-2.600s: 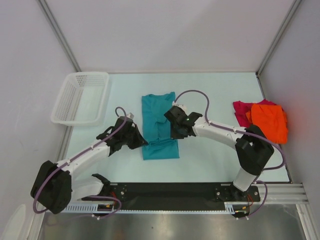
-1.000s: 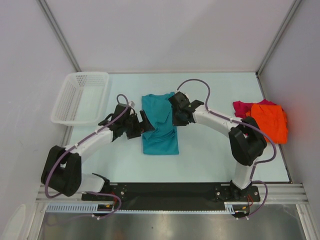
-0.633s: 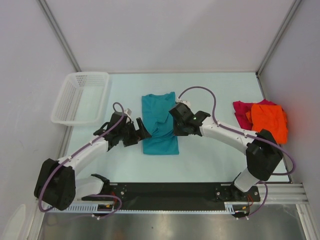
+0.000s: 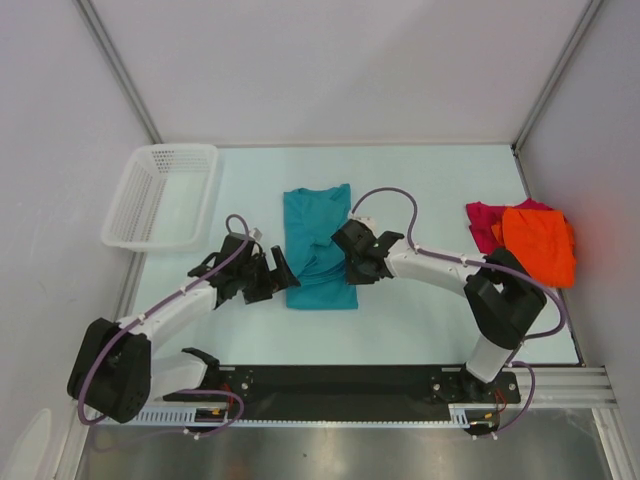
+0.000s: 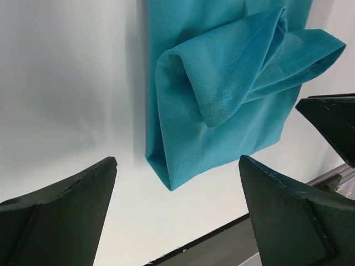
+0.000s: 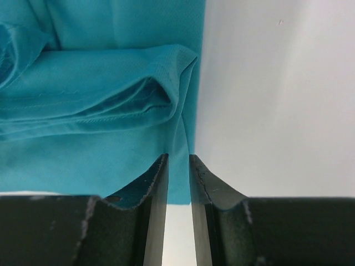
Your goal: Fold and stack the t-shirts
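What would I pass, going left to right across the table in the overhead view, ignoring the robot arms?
white mesh basket → teal t-shirt → magenta t-shirt → orange t-shirt, which lies partly over the magenta one.
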You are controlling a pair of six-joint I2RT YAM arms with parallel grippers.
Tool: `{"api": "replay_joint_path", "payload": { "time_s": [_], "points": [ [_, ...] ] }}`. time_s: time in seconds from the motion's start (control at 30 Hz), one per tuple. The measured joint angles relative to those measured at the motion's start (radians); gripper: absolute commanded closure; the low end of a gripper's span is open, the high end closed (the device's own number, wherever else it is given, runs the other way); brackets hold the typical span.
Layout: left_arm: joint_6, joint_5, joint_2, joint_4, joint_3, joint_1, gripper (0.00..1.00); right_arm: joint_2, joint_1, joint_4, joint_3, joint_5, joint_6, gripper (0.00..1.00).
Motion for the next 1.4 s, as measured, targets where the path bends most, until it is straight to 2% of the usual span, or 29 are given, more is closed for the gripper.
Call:
{"api": "replay_joint_path", "payload": {
  "time_s": [0.3,0.53,1.4],
  "points": [
    [0.0,0.0,0.042,0.0,0.01,0.0,0.03,0.095,-0.018,0.043,0.009,-0.012,-0.008,0.75],
    [0.001,0.0,0.048,0.006,0.018,0.0,0.03,0.136,-0.018,0.049,0.087,-0.015,-0.024,0.75],
    [0.001,-0.011,0.047,0.001,0.024,0.0,0.04,0.134,-0.007,0.014,0.119,-0.01,-0.027,0.75]
  ]
}}
